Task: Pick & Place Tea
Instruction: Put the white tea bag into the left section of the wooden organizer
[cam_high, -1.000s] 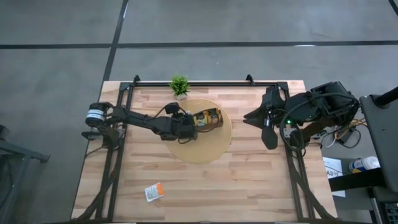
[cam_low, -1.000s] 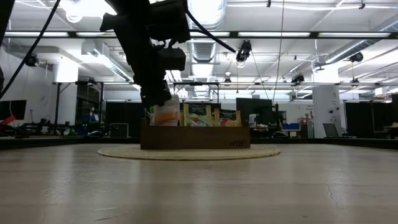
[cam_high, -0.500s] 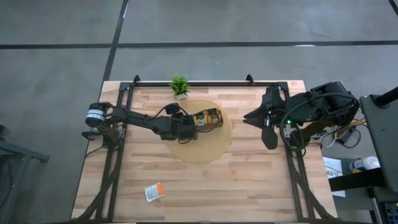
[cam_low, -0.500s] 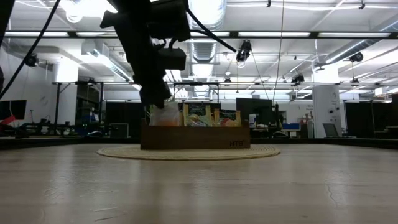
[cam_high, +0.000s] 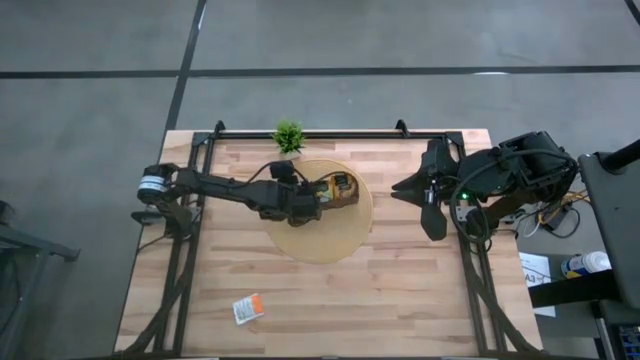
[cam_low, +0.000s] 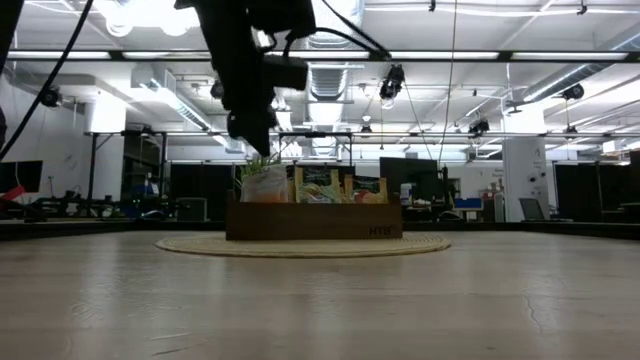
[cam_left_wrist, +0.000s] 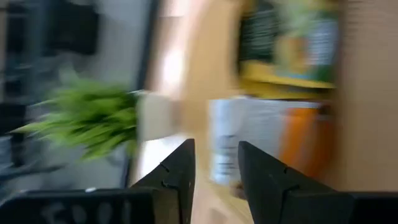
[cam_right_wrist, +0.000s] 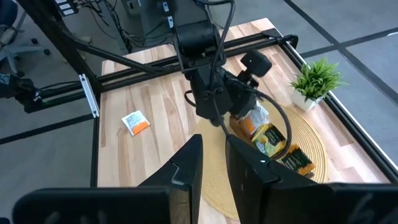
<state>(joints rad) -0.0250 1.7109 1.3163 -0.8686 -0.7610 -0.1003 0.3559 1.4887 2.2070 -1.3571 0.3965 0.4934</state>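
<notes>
Low view: my left end effector (cam_low: 262, 150) has let go and lifted; the white-and-orange paper tea sachet (cam_low: 264, 186) now stands in the brown compartment tray (cam_low: 315, 220), near the counter's far edge.

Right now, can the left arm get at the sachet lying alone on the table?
Probably yes: the sachet lies on bare wood on the left arm's side, nothing over it. The left end effector is over the tray, apparently empty.

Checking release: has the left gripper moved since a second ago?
Yes. The left gripper has lifted clear above the white-and-orange sachet standing in the tray, fingers now apart.
</notes>
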